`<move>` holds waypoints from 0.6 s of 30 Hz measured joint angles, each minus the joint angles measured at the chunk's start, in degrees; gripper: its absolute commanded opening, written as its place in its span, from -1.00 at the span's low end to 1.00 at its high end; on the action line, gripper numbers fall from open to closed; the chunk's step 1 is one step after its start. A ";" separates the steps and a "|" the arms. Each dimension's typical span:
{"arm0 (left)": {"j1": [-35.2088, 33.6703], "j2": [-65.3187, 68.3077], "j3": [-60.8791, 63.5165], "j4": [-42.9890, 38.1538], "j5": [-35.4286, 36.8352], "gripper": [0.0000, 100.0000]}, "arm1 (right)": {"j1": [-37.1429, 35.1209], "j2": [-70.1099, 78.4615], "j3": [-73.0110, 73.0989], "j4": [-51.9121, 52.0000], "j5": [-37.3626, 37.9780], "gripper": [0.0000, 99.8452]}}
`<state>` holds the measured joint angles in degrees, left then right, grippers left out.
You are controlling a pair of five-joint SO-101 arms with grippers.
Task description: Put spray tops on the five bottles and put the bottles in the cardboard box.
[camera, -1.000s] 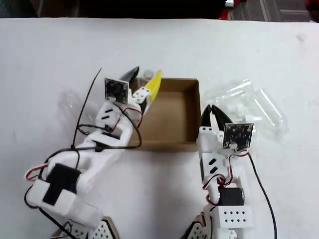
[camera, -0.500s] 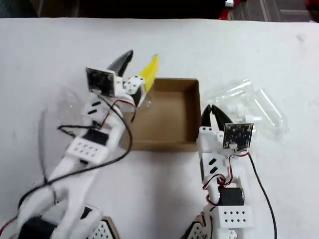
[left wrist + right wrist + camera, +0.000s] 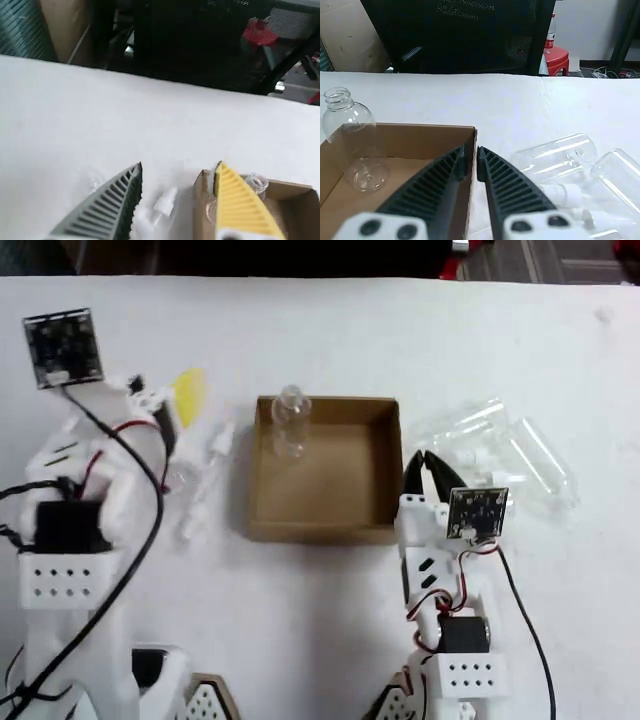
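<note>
Left gripper (image 3: pixel 179 166) spread, empty. Right gripper (image 3: pixel 471 148) almost pressed together, empty. High view: spray top (image 3: pixel 205 480) at 9 o'clock of box (image 3: pixel 325 532). Right wrist: open-necked bottle (image 3: pixel 350 145) upright inside.

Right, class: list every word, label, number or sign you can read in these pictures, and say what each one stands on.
No text here can be read.
cardboard box: plain, no print shows.
clear bottle standing in the box: no label.
dark panel behind the table: faint pale marks, too blurred to read.
background bottle above the red stool: any label is too small to read.
</note>
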<state>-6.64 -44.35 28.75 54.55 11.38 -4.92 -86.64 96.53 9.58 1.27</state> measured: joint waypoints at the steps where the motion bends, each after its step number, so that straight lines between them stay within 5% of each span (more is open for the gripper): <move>1: -1.14 0.00 -0.09 1.76 0.00 -0.56 | 0.00 0.00 0.00 0.00 0.00 -0.96; 7: -5.19 0.00 7.38 2.99 0.35 -0.56 | 0.00 0.00 0.00 0.00 0.00 -0.96; 18: -5.63 0.00 32.09 -19.43 0.44 -0.56 | 0.00 0.00 0.00 0.00 0.00 -0.96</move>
<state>-12.26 -44.35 60.84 35.12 11.82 -4.92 -86.64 96.53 9.58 1.27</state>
